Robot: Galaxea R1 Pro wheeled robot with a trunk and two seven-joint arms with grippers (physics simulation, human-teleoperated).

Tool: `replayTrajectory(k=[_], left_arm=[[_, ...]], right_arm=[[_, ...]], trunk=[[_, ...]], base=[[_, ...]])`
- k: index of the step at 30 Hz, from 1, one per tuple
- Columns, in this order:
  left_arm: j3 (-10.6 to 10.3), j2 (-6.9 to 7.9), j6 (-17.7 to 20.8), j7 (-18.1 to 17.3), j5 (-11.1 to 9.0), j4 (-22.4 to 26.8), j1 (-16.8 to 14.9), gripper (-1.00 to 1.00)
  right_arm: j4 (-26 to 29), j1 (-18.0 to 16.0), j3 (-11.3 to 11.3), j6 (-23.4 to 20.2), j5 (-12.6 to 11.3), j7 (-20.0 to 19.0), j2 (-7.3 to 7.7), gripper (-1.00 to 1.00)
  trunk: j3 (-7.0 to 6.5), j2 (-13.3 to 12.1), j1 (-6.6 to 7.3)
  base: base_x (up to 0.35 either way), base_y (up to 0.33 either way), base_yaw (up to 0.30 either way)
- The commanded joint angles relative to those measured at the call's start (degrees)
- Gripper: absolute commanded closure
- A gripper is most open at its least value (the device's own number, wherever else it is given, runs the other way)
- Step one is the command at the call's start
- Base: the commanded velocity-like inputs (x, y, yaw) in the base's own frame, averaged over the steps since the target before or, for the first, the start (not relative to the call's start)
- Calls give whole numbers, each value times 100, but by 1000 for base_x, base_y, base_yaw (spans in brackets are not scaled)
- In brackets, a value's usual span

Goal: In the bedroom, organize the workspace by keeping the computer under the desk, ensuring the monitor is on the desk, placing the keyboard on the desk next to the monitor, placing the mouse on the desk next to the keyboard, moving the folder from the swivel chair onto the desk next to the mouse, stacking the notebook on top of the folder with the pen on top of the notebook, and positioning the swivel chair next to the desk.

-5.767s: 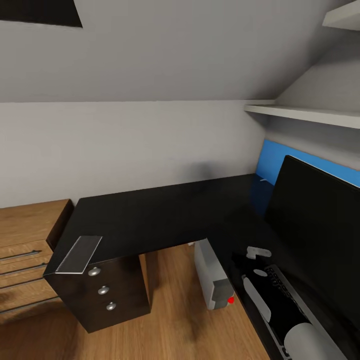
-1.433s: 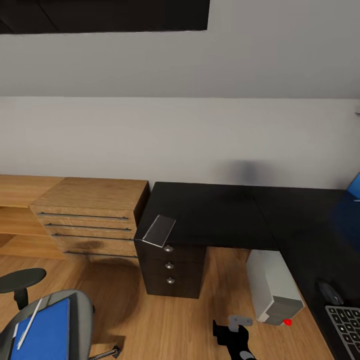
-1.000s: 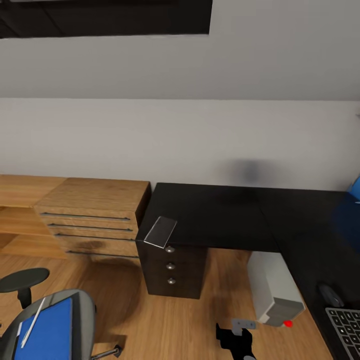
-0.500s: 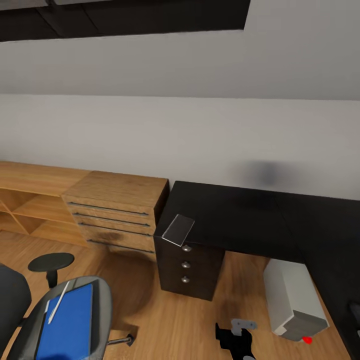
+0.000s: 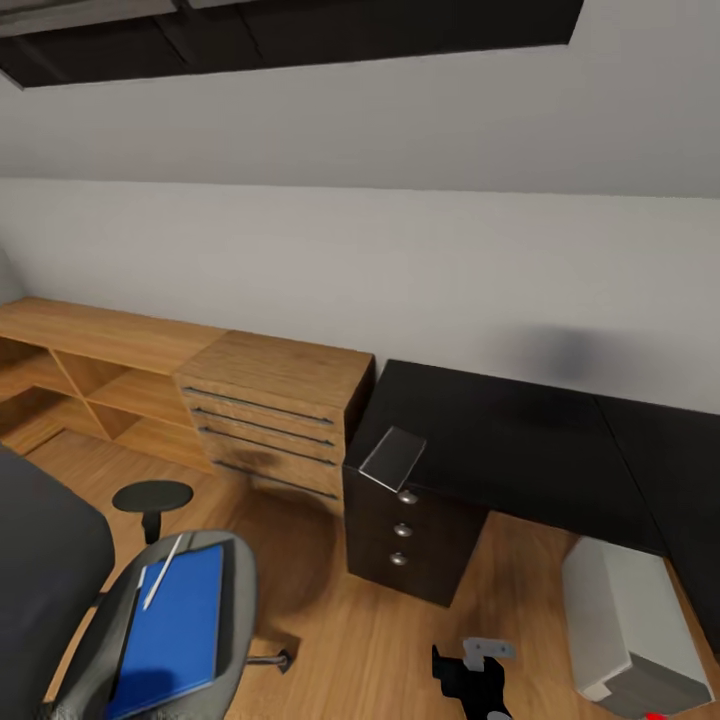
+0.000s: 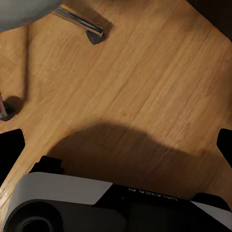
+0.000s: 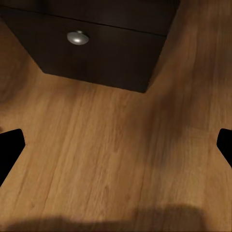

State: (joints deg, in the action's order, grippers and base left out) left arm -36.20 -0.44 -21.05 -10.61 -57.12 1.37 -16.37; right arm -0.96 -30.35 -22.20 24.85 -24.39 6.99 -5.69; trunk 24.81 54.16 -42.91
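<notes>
The grey swivel chair (image 5: 235, 600) stands at the lower left in the head view. A blue folder (image 5: 175, 635) lies on its seat, and a white pen (image 5: 161, 585) rests on the folder's far edge. The black desk (image 5: 500, 435) with knobbed drawers (image 5: 405, 530) is at centre right. A flat grey notebook (image 5: 393, 458) sits on its near corner. The white computer (image 5: 625, 625) stands on the floor by the desk. My right gripper (image 5: 470, 665) (image 7: 116, 145) hangs open over the floor before the drawers. My left gripper (image 6: 116, 147) is open above the floor near a chair castor (image 6: 94, 36). Monitor, keyboard and mouse are out of view.
A light wooden chest (image 5: 275, 420) with bar handles adjoins the desk's left end. Low wooden shelving (image 5: 80, 370) runs along the wall beyond it. Wooden floor (image 5: 330, 620) lies between the chair and the drawers. A dark skylight (image 5: 300, 30) sits in the sloped ceiling.
The camera has swung left, so the chair, folder and shelving show more fully while the keyboard and mouse have left the picture. Both grippers stay open.
</notes>
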Motion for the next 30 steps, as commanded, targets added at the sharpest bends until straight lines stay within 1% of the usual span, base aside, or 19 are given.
replayTrajectory(k=[1,10,19,20,23,25,27,30], left_arm=[[-35,-5,-15,-37,-65,-14,-6,-100],[-28,31,-13,-37,-79,-14,-6,-100],[-46,24,-7,-37,-59,-16,-6,-100],[-63,14,-6,-34,-21,-15,-6,-100],[-155,-1,-4,3,263,-13,-6,-100],[-137,-1,-2,39,347,-10,-6,-100],[-134,-15,16,62,363,-10,-6,-100],[-126,-142,36,84,377,-10,-6,-100]], right_arm=[[-10,-5,-49,20,-31,21,-2,-100],[-9,-6,-48,20,-35,21,4,-100],[-9,-6,-49,20,-40,21,3,-100],[-9,-6,-48,20,-40,21,4,-100],[-4,-6,-48,20,-40,21,6,-100],[-6,-6,-51,20,-37,21,7,-100],[-8,-6,-54,20,-34,21,2,-100],[-9,-6,-59,20,-32,21,-1,-100]], trunk=[[10,4,0],[50,4,0],[83,4,0],[86,4,0],[96,4,0],[102,4,0],[108,4,0],[117,4,0]], base=[[0,0,250],[0,0,250],[0,0,253],[0,0,257],[0,0,257],[0,0,257],[0,0,257],[0,0,257]])
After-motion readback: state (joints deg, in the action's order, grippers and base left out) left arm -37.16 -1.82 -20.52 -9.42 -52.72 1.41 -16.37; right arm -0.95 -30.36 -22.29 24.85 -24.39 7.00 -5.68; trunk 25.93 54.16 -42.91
